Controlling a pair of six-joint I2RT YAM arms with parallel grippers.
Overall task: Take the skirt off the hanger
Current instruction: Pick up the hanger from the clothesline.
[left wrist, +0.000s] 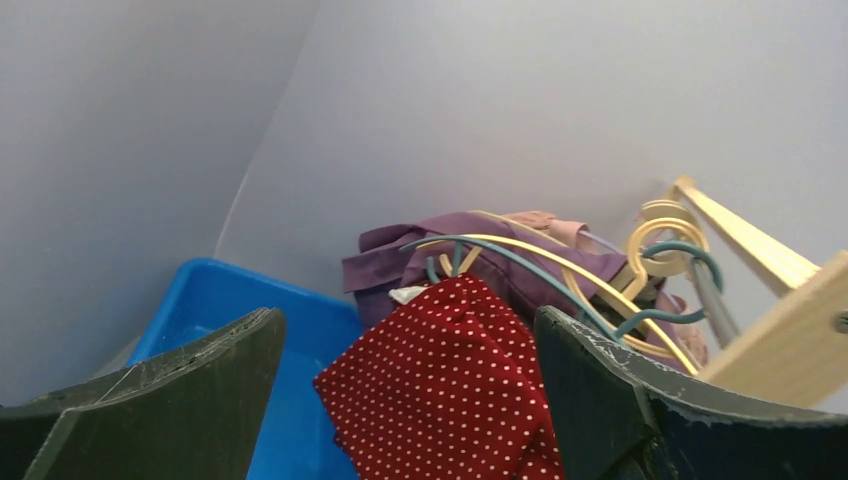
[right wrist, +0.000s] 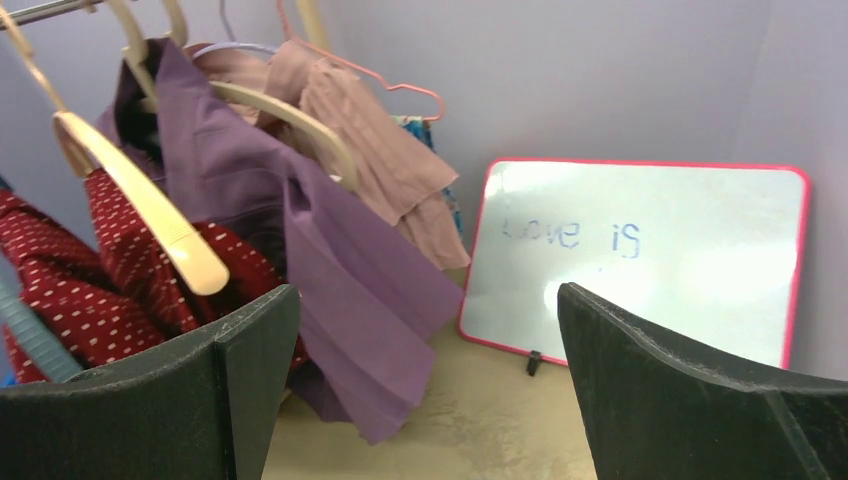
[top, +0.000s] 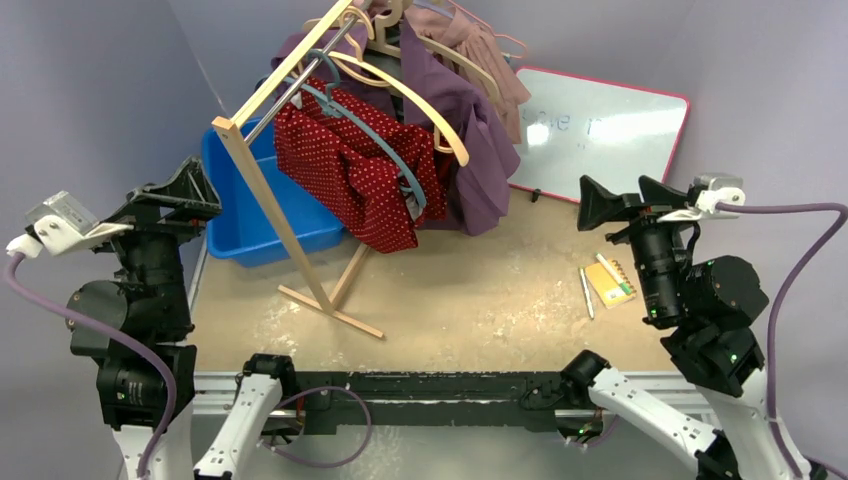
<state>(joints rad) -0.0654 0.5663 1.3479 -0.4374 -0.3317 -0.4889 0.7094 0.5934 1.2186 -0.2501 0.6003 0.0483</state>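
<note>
— So, where do we find the skirt [top: 345,170]?
— Just left of centre in the top view. It is the red dotted cloth draped over the blue-grey hanger [top: 380,135], which hooks on the wooden rack [top: 265,200] above the surface [top: 480,290].
— Which arm do we send?
— We judge the left one nearer. The left pincer [top: 185,190] sits at the left edge of the frame. The skirt lies to the right of it, with the blue bin [top: 250,235] between them. In the left wrist view the red cloth shows straight ahead through the gap between the fingers.
— And the other arm?
— The right pincer [top: 615,195] is well apart at the right of the frame, and the purple garment [top: 470,130] hangs between it and the skirt.
— How does the skirt run?
— Its long axis follows the hanger, slanting from upper left down to lower right in the top view. We would likely draw it off along that slant.
— Are we holding anything?
— No. Both pincers stand spread wide and grip nothing.
— And the bin?
— The part of its inside that shows holds nothing we can see. The rack and the skirt cover its right side.
</note>
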